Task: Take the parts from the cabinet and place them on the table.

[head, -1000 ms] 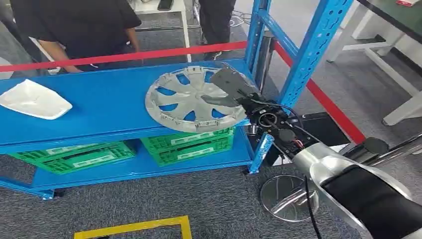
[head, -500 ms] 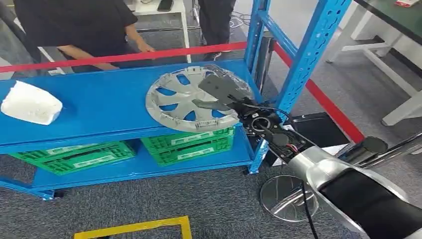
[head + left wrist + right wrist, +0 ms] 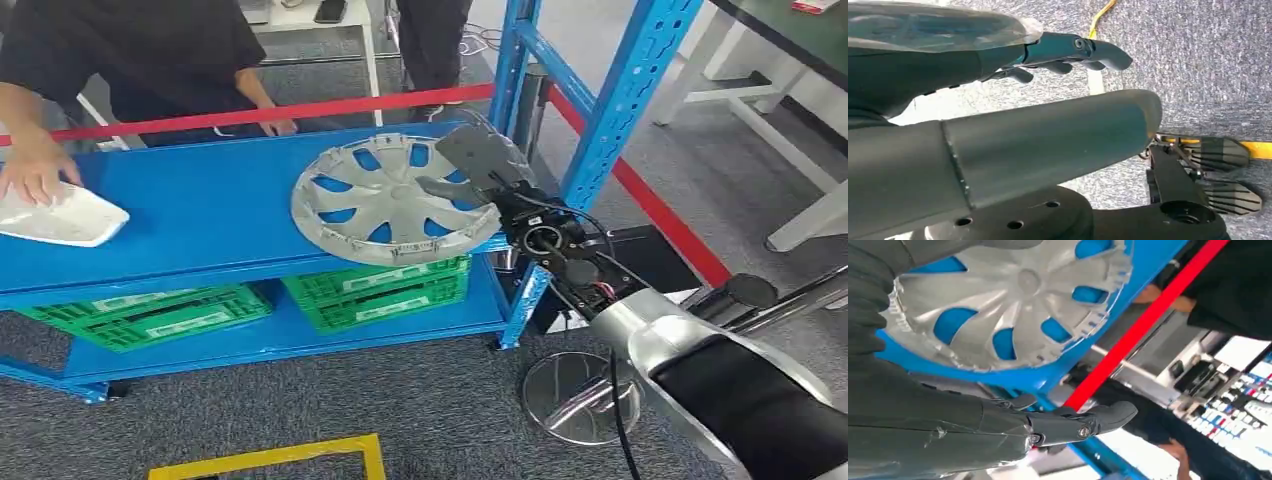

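Grey speckled carpet (image 3: 400,400) all over, with a yellow tape outline (image 3: 270,456) stuck down near the front. Red barrier tape (image 3: 300,108) strung behind the blue rack. White table legs (image 3: 372,60) at the back, a white-framed bench (image 3: 790,90) off to the right. Round chrome stand base (image 3: 570,398) on the floor.

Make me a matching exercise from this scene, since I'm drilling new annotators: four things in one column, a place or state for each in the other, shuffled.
Things:
1. hubcap
2. white part
3. green crates
4. right hand

Places or states:
A. under a person's hand, at the shelf's far left
B. on the lower shelf
C. at the hubcap's right edge
D. lying flat on the top shelf, overhanging the front edge

Pairs: 1-D, 2-A, 3-B, 4-C
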You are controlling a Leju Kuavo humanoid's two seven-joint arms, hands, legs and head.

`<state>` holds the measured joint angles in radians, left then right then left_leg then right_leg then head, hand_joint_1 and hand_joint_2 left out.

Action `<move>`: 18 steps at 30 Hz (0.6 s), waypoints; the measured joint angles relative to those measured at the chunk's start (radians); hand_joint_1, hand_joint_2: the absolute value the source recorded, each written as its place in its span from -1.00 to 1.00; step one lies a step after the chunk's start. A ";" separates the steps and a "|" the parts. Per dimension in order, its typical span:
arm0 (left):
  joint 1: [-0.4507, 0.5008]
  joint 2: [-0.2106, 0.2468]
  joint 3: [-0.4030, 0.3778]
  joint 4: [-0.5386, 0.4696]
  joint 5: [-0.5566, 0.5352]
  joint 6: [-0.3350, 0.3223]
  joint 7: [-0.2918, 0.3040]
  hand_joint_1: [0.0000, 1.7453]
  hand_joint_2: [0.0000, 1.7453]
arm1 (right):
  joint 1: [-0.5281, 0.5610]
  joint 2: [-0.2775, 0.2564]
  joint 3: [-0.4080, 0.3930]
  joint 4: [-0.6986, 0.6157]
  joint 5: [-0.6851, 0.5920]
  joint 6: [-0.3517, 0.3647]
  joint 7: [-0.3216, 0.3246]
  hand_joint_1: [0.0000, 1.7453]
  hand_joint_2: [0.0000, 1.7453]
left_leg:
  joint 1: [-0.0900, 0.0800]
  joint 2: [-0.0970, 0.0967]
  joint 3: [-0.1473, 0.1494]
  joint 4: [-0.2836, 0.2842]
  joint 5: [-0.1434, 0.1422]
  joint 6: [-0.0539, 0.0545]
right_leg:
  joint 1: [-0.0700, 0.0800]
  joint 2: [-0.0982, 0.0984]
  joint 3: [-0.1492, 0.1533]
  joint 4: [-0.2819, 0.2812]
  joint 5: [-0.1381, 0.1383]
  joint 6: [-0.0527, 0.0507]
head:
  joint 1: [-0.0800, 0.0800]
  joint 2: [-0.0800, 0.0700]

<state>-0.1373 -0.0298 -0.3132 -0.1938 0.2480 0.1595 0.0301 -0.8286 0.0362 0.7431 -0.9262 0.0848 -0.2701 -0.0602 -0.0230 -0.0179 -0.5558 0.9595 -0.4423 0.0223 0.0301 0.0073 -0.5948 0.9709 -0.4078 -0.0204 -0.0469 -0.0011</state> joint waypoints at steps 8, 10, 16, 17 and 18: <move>0.007 0.005 0.000 0.000 0.009 0.003 -0.006 -1.00 -1.00 | -0.008 0.003 0.030 0.013 0.277 0.010 0.263 -1.00 1.00 | 0.000 0.000 0.000 0.000 0.000 0.000 | 0.000 0.000 0.000 0.000 0.000 0.000 | 0.000 0.000; 0.006 0.005 -0.003 0.000 0.004 0.003 0.000 -1.00 -1.00 | -0.025 0.006 0.044 0.030 0.329 0.052 0.304 -1.00 1.00 | 0.000 0.000 0.000 0.000 0.000 0.000 | 0.000 0.000 0.000 0.000 0.000 0.000 | 0.000 0.000; 0.002 0.007 -0.008 0.000 0.002 0.000 0.009 -1.00 -1.00 | -0.092 0.042 0.095 0.119 0.438 0.163 0.341 -1.00 1.00 | 0.000 0.000 0.000 0.000 0.000 0.000 | 0.000 0.000 0.000 0.000 0.000 0.000 | 0.000 0.000; 0.001 0.008 -0.008 0.000 0.002 0.000 0.009 -1.00 -1.00 | -0.102 0.049 0.101 0.135 0.443 0.174 0.341 -1.00 1.00 | 0.000 0.000 0.000 0.000 0.000 0.000 | 0.000 -0.001 0.000 0.000 0.000 0.000 | 0.000 0.000; 0.000 0.009 -0.008 0.000 0.002 0.000 0.009 -1.00 -1.00 | -0.110 0.060 0.109 0.155 0.449 0.185 0.340 -1.00 1.00 | 0.000 -0.001 0.000 -0.001 0.000 0.000 | 0.000 -0.001 0.000 0.000 0.000 0.000 | 0.000 0.000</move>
<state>-0.1376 -0.0210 -0.3212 -0.1938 0.2499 0.1591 0.0393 -0.9389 0.0966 0.8519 -0.7713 0.5337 -0.0854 0.2796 -0.0229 -0.0187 -0.5560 0.9590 -0.4422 0.0223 0.0302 0.0065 -0.5949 0.9710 -0.4079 -0.0206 -0.0469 -0.0011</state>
